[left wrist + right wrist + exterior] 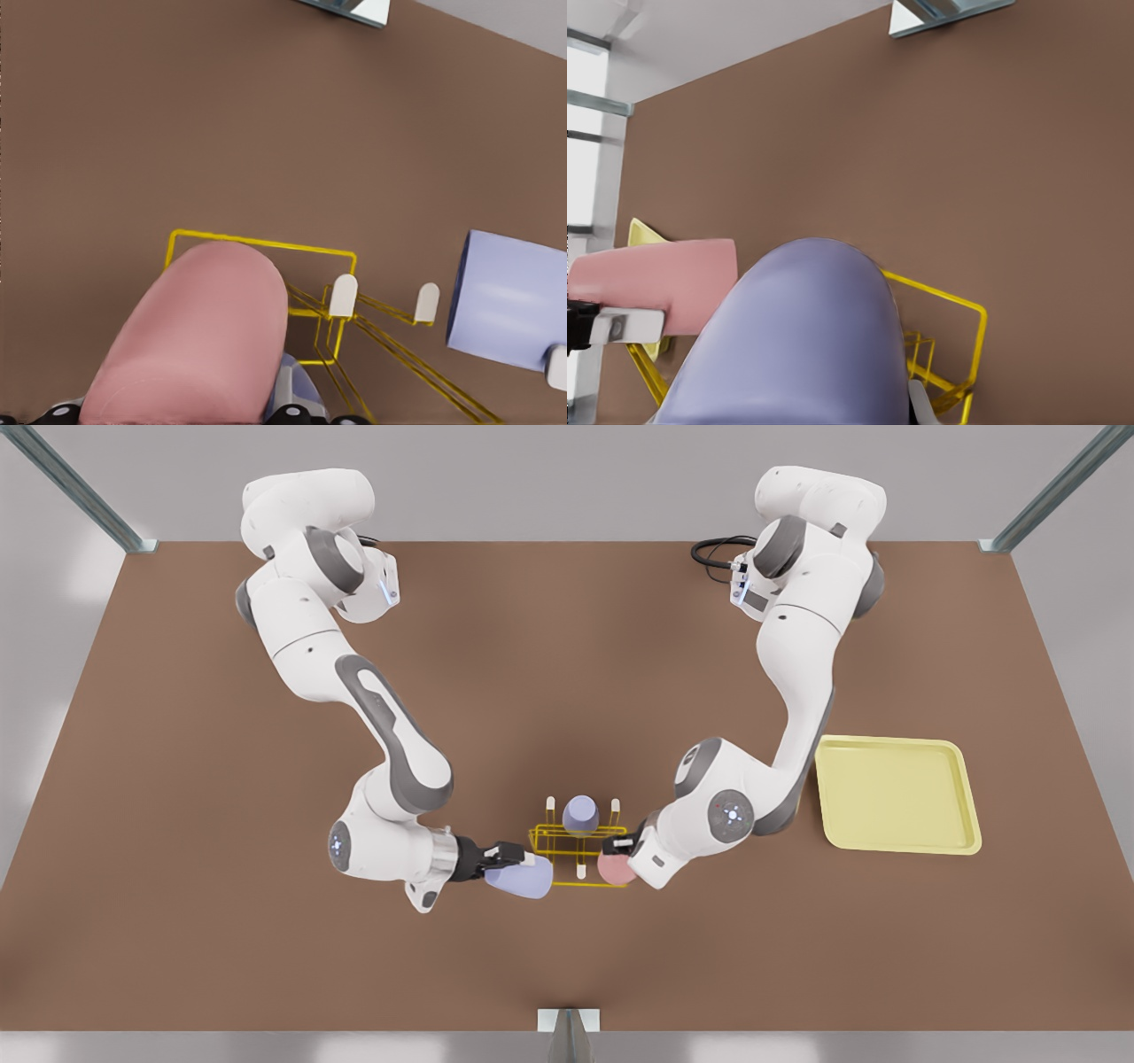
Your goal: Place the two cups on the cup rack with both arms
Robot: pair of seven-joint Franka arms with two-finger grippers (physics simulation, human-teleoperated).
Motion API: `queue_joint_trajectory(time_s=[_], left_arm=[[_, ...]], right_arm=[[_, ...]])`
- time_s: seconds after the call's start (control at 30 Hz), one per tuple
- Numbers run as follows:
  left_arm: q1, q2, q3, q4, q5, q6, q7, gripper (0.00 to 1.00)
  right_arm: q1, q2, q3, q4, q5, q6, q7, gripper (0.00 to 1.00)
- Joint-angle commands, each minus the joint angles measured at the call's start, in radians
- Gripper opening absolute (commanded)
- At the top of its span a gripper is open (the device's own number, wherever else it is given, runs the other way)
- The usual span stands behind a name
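Left gripper (620, 849) pinches the pink cup (613, 868), right gripper (512, 859) pinches a lavender cup (523, 880), both flanking the rack (571, 843) on the brown bench (221, 921), grey walls around.

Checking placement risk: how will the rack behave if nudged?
The rack is thin wire, so probably light and apt to slide on the table; the cup on it adds little weight. Left gripper's pink cup and right gripper's lavender cup flank it, so either could shove it.
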Motion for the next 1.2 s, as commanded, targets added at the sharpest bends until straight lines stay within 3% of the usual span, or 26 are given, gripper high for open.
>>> queue_joint_trajectory(time_s=[0.0, 0.07, 0.1, 0.37, 0.43, 0.47, 0.53, 0.57, 0.6, 0.67, 0.73, 0.8, 0.87, 0.93, 1.0, 1.17], left_arm=[[-0.001, -0.001, -0.001, 0.000, 0.006, -0.053, -0.197, 1.00], [-0.008, -0.001, -0.001, 0.000, 0.006, -0.053, -0.201, 1.00], [-0.011, -0.003, -0.001, 0.000, 0.004, -0.053, -0.204, 1.00], [-0.005, -0.055, 0.002, 0.046, 0.006, -0.055, -0.378, 1.00], [0.009, -0.125, 0.082, 0.060, 0.018, -0.198, -0.369, 1.00], [0.049, -0.202, 0.096, 0.060, 0.052, -0.318, -0.357, 1.00], [0.143, -0.306, 0.094, 0.052, 0.209, -0.672, 0.125, 1.00], [0.134, -0.582, 0.197, -0.286, 0.267, -0.595, 0.500, 1.00], [0.138, -0.675, 0.236, -0.380, 0.256, -0.544, 0.600, 1.00], [0.141, -0.661, 0.242, -0.353, 0.207, -0.607, 0.577, 1.00], [0.140, -0.658, 0.240, -0.353, 0.204, -0.607, 0.571, 1.00], [0.141, -0.653, 0.240, -0.353, 0.170, -0.607, 0.571, 1.00], [0.141, -0.655, 0.240, -0.353, 0.168, -0.607, 0.571, 1.00], [0.141, -0.653, 0.240, -0.353, 0.168, -0.607, 0.571, 1.00], [0.141, -0.653, 0.240, -0.353, 0.168, -0.607, 0.573, 1.00], [0.141, -0.644, 0.240, -0.353, 0.168, -0.605, 0.571, 1.00]], right_arm=[[0.000, 0.004, 0.006, 0.002, -0.001, 0.007, 0.019, 0.82], [0.003, 0.007, 0.008, 0.002, -0.001, 0.007, 0.018, 0.82], [0.011, 0.008, 0.005, 0.002, -0.004, 0.007, 0.019, 1.00], [0.038, 0.018, 0.011, 0.034, 0.004, 0.038, 0.030, 1.00], [0.037, 0.014, 0.011, 0.048, 0.041, 0.029, 0.029, 1.00], [0.034, 0.008, 0.011, 0.058, 0.045, 0.010, 0.026, 1.00], [0.017, -0.042, 0.000, 0.055, 0.041, -0.076, 0.030, 1.00], [0.018, -0.122, -0.085, 0.040, -0.018, -0.177, 0.058, 1.00], [0.008, -0.156, -0.119, 0.037, -0.180, -0.330, 0.078, 1.00], [-0.041, -0.206, -0.122, 0.035, -0.536, -0.640, 0.076, 1.00], [-0.037, -0.260, -0.124, 0.035, -0.838, -0.793, 0.070, 1.00], [-0.095, -0.378, -0.119, 0.035, -0.815, -0.841, 0.015, 1.00], [-0.106, -0.599, -0.210, -0.011, -0.768, -0.850, -0.011, 1.00], [-0.083, -0.696, -0.351, -0.130, -0.622, -0.841, -0.016, 1.00], [-0.084, -0.780, -0.360, -0.277, -0.618, -0.766, -0.005, 1.00], [-0.087, -0.832, -0.394, -0.353, -0.584, -0.731, 0.000, 1.00]])
